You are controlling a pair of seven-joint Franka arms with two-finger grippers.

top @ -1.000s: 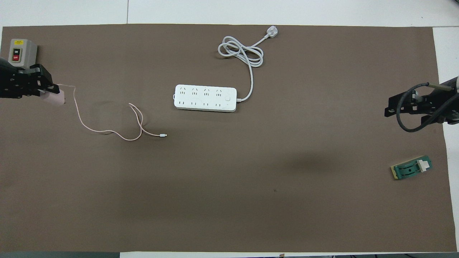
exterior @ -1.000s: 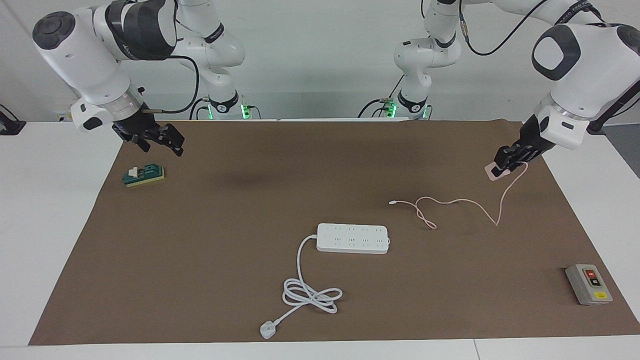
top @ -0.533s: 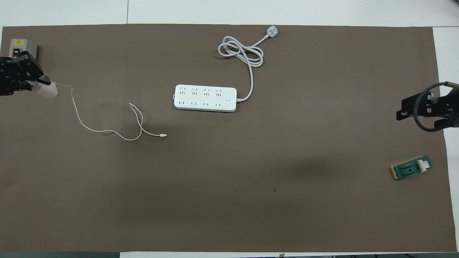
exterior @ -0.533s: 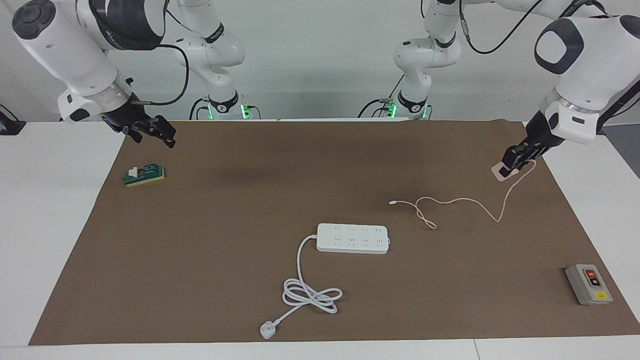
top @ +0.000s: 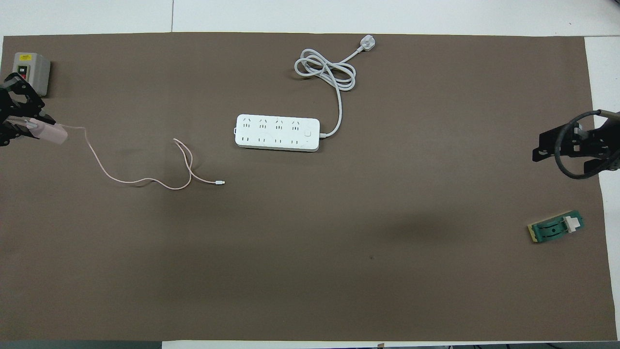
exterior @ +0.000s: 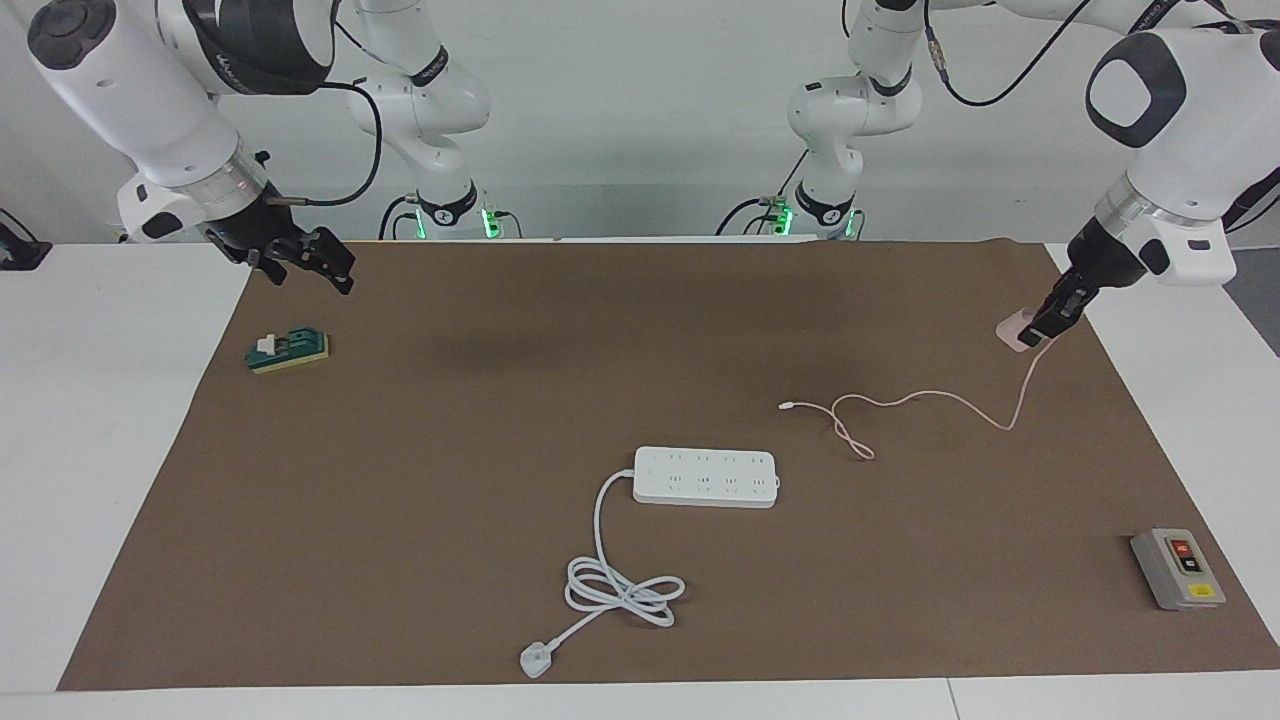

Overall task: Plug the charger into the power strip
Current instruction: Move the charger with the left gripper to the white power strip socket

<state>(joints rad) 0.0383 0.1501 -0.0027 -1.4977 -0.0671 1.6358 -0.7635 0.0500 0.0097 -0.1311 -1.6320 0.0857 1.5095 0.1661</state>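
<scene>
The left pincer [exterior: 1040, 328] is clamped on the charger [exterior: 1018, 330], lifted over the left arm's end of the tabletop [exterior: 500, 420] — its pink cable [exterior: 920, 402] trails on the mat. The power strip [exterior: 706, 477] lies mid-table, well apart. Next, I'd guess: carry it across, prongs down, onto a socket. The right pincer [exterior: 310, 262] waits, spread wide.

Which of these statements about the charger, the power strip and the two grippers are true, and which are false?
1. The left gripper holds the charger. True.
2. The charger is plugged into the power strip. False: they lie apart, and only the pink cable trails on the mat between them.
3. The right gripper holds the green block. False: its fingers are open and empty above the mat.
4. The grey switch box lies at the left arm's end. True.
</scene>
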